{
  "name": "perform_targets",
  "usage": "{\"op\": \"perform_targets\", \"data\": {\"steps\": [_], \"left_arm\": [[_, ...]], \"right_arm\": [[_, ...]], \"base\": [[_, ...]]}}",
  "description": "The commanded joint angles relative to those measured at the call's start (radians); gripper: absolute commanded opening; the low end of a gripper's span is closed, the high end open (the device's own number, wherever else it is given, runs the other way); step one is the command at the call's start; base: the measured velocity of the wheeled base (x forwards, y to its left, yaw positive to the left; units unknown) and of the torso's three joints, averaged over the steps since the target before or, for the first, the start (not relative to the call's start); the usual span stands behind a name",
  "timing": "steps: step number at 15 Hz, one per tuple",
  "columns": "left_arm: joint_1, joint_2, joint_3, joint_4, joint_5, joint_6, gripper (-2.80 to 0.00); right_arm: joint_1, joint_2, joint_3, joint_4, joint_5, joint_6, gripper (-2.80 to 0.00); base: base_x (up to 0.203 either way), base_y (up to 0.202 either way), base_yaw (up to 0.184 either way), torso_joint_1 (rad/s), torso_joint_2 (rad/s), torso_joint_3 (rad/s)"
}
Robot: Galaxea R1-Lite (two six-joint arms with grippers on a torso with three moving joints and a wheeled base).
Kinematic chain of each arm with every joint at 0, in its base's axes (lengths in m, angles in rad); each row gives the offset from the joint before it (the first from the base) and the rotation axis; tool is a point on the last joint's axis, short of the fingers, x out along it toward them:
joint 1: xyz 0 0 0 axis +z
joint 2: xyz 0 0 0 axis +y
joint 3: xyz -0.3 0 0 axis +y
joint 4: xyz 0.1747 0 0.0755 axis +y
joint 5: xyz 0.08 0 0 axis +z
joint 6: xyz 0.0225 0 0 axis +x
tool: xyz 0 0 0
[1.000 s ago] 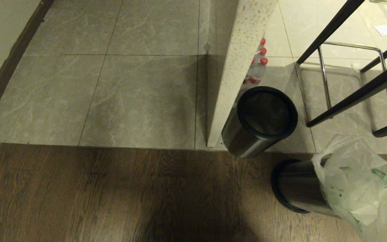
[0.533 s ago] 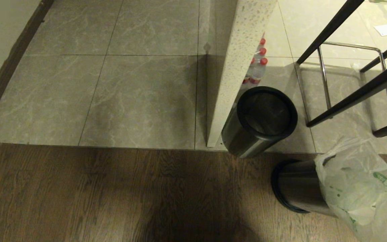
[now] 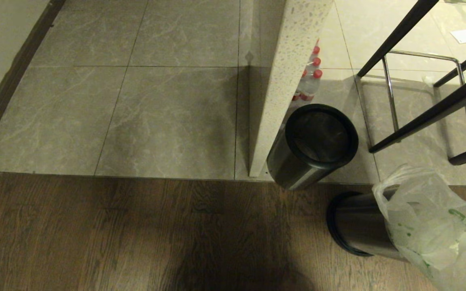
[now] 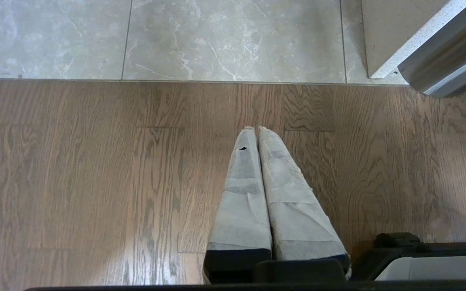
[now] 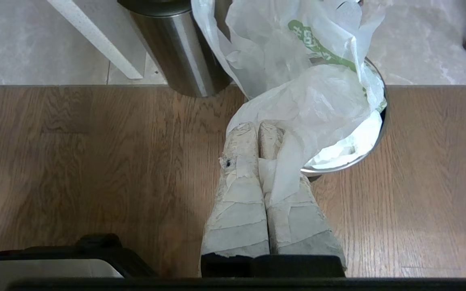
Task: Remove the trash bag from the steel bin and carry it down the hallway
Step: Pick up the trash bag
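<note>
Across the upper part of the head view runs the hallway (image 3: pixel 136 101): big grey veined tiles, pale wall and dark baseboard at the left edge. Dark wood-plank floor (image 3: pixel 115 234) fills the lower part, seam between the two straight.

Speckled stone partition (image 3: pixel 281 81) stands on the tile, end-on to the camera. Stool frame (image 3: pixel 423 109), black legs and chrome footrest, right of it, cut off by the top and right edges.

Two steel cylinders. One steel bin (image 3: pixel 356 226) on the wood at lower right, black base ring visible, its top covered by the bag. Second bin (image 3: pixel 314 149) stands on the tile against the partition, black rim, interior dark, can't make out contents.

Trash bag (image 3: pixel 427 226): thin, crinkled, translucent whitish, green print, loop handle up. It bulges out of the lower-right bin's mouth, right part cropped by the frame. Right wrist view shows its bottom still inside the rim (image 5: pixel 350 161).

Red-capped water bottles (image 3: pixel 310 81) behind the partition, mostly hidden.

Right gripper (image 5: pixel 259 131): taped fingers pressed together, pinching a fold of bag plastic over the wood beside the bin. Left gripper (image 4: pixel 256 131): fingers closed, nothing between them, over bare wood. Neither arm shows in the head view.
</note>
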Motion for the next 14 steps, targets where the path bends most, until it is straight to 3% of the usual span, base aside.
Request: {"op": "perform_targets", "data": {"steps": [1, 14], "left_arm": [[0.000, -0.002, 0.002, 0.000, 0.001, 0.000, -2.80], [0.000, -0.002, 0.000, 0.005, 0.001, 0.009, -2.80]], "right_arm": [[0.001, -0.003, 0.003, -0.001, 0.000, 0.000, -2.80], [0.001, -0.003, 0.003, -0.001, 0.000, 0.000, -2.80]], "base": [[0.000, 0.000, 0.000, 0.000, 0.00, 0.000], [0.000, 0.000, 0.000, 0.000, 0.00, 0.000]]}}
